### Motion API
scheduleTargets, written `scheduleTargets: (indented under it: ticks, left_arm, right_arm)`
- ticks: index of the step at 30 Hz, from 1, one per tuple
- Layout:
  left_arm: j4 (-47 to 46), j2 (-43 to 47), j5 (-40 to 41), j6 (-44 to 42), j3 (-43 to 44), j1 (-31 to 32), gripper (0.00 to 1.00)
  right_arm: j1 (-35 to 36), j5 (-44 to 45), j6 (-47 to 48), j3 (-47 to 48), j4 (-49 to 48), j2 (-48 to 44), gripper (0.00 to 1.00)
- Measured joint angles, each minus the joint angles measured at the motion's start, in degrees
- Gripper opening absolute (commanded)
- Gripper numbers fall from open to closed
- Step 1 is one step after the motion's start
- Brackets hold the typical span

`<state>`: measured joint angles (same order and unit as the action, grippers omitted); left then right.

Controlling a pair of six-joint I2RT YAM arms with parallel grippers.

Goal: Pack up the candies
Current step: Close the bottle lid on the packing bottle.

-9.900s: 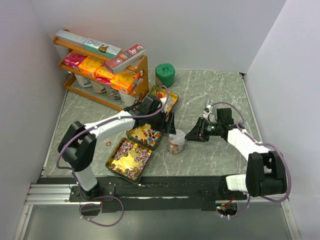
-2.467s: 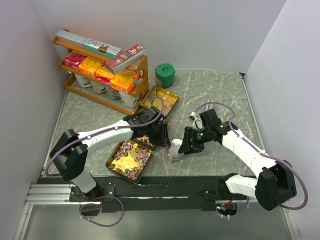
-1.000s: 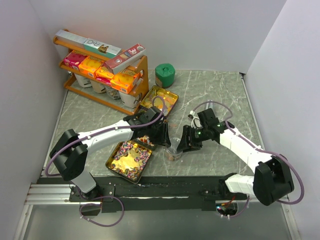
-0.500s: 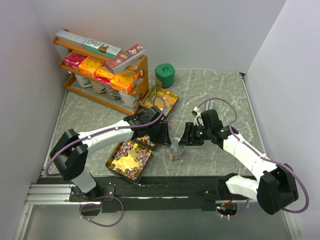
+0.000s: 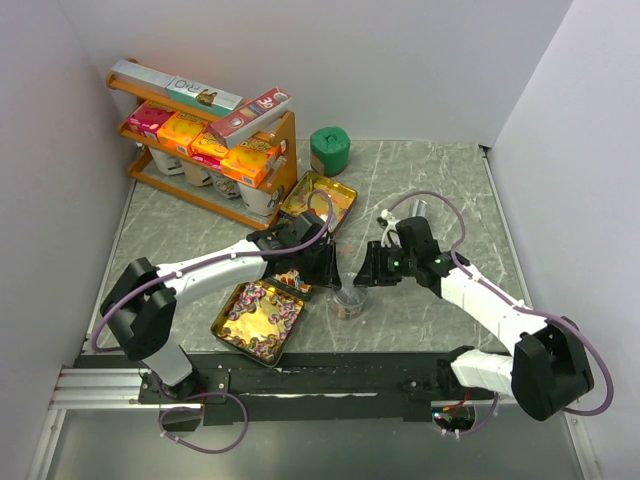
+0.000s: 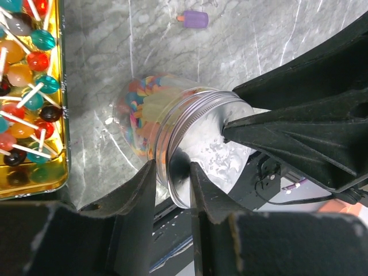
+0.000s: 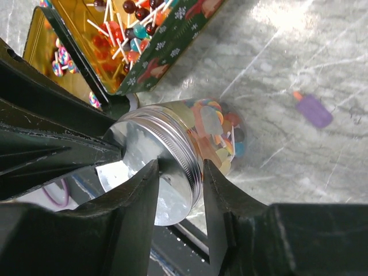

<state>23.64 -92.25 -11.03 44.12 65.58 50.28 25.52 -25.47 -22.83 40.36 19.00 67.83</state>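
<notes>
A clear jar (image 5: 349,300) of mixed-colour candies (image 6: 140,106) stands on the marble table, capped with a silver lid (image 6: 202,144). My left gripper (image 6: 172,169) comes from the left and pinches the lid's rim, one finger on the threaded side and one on the top. My right gripper (image 7: 179,167) straddles the lid (image 7: 144,155) from the other side. Its jaws stand apart, with a slim gap at the rim. More candies (image 7: 221,133) show through the glass. Lollipops fill a gold tin (image 6: 26,86).
A gold tray of wrapped sweets (image 5: 255,315) lies front left and another tin (image 5: 318,198) behind the arms. A purple ice-lolly-shaped sweet (image 7: 313,110) lies loose on the table. An orange rack of boxes (image 5: 205,130) and a green pot (image 5: 329,150) stand at the back.
My right gripper drew back from the jar toward the upper right, widened, then came back over the lid and narrowed. The left gripper moved and closed on the lid, and the jar stayed put.
</notes>
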Motion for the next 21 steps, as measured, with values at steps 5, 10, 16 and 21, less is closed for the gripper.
scheduleTargets:
  ticks: [5,10,16,21]
  left_arm:
    - [0.04,-0.22,0.02,-1.16,0.13,-0.17,0.05]
    - [1.18,-0.63,0.87,-1.97,1.22,-0.22,0.36]
    - [1.07,-1.42,3.43,-3.5,2.1,0.37,0.55]
    - [1.6,-2.25,4.96,-4.76,3.17,0.81,0.62]
  right_arm:
    - [0.87,1.18,1.03,0.31,-0.61,1.36,0.4]
    - [1.73,2.58,1.22,2.08,-0.35,2.58,0.5]
    - [2.99,4.24,0.17,2.56,-0.66,2.8,0.53]
    - [3.41,5.03,-0.13,2.84,-0.31,2.84,0.54]
